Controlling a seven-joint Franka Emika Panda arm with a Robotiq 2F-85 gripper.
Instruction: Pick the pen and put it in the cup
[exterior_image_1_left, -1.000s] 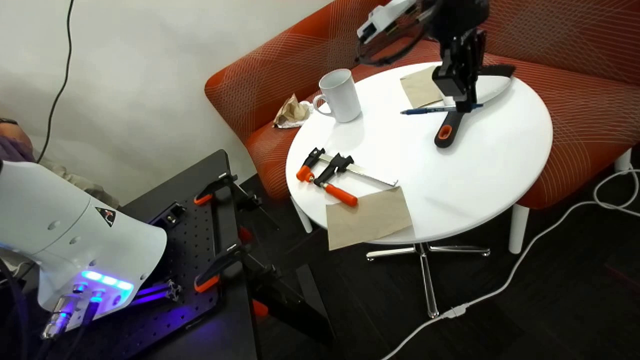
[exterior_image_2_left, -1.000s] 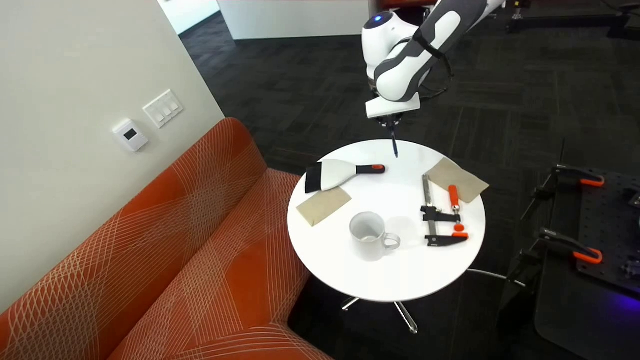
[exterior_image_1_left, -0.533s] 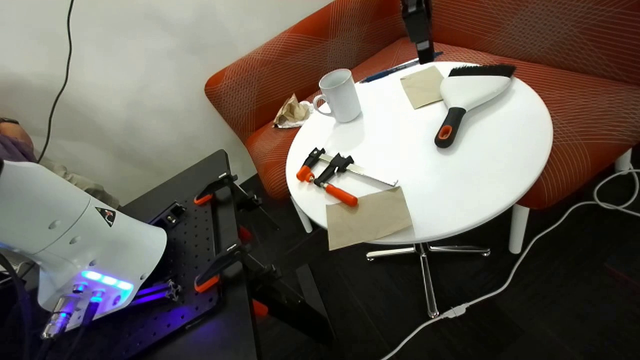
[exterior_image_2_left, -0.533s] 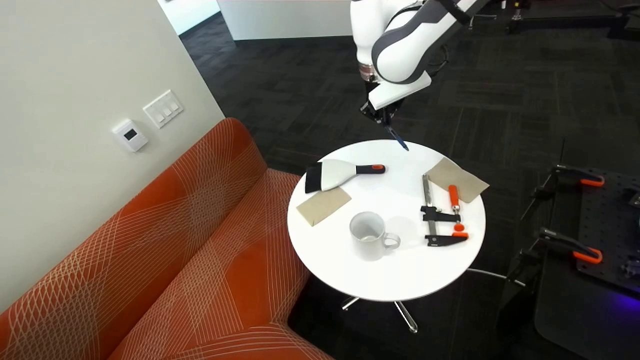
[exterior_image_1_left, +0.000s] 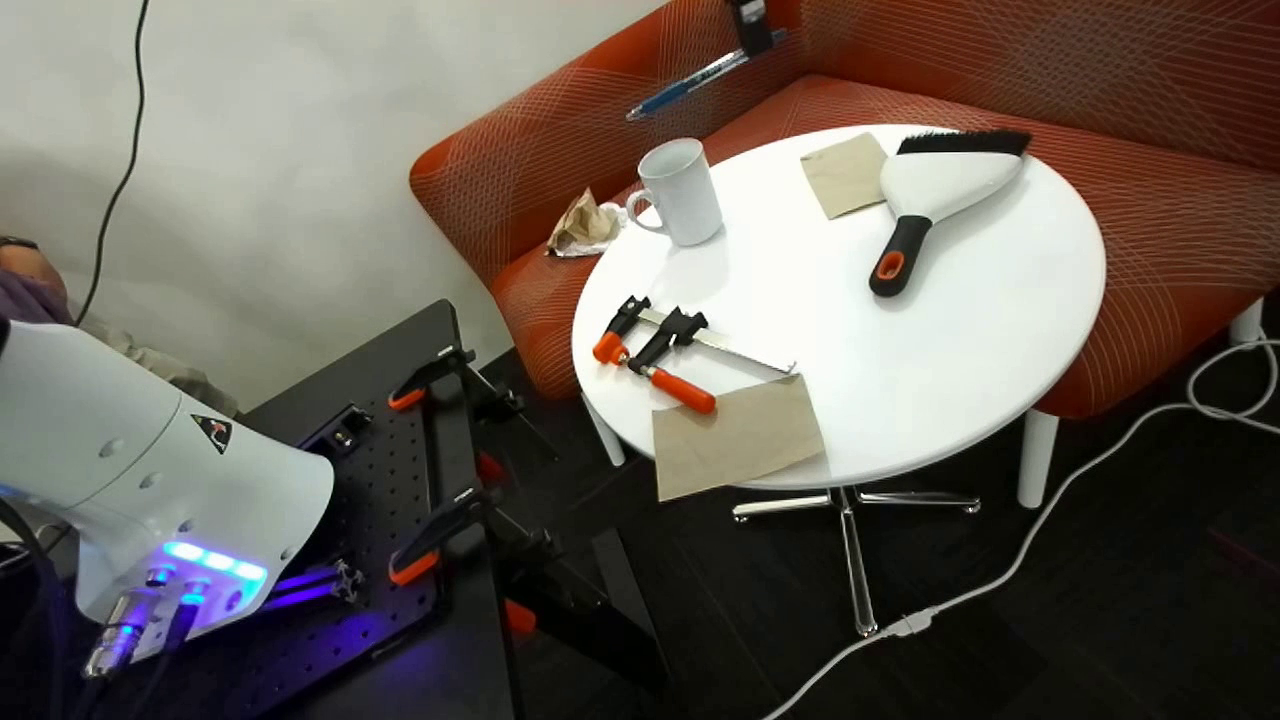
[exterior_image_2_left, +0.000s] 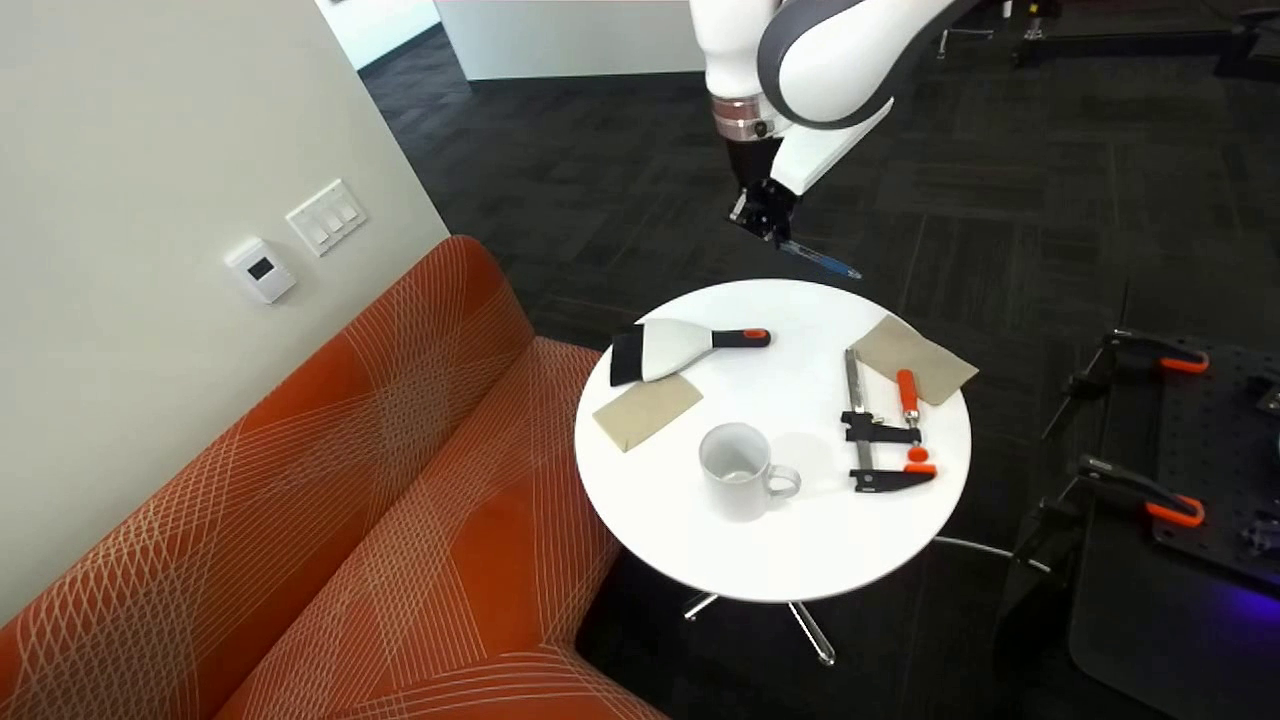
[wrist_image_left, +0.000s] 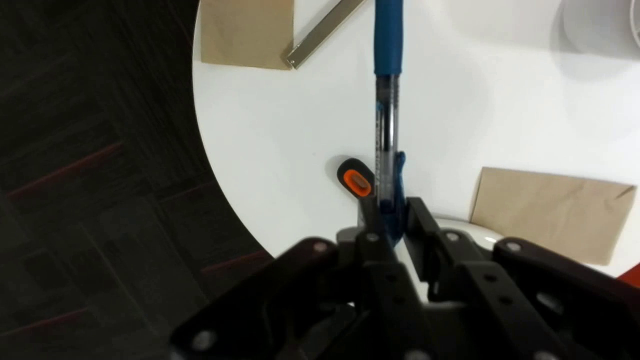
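Inside the clenched gripper (wrist_image_left: 392, 210), held the pen (wrist_image_left: 387, 115) near its clip end, thrust ahead aslant, not upright, with the cup (exterior_image_1_left: 688, 200) lower, well apart and right of that line in the wrist view, so probably needed swinging across and tipping steeper.

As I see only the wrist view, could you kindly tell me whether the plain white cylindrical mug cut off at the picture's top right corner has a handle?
Observer: Yes, both exterior views show a loop handle on the plain white cylindrical mug.
Operator: Thank you; is the slim blue pen with a clear barrel held clear of the round white table?
Observer: Yes, both exterior views show it in the air, apart from the table.
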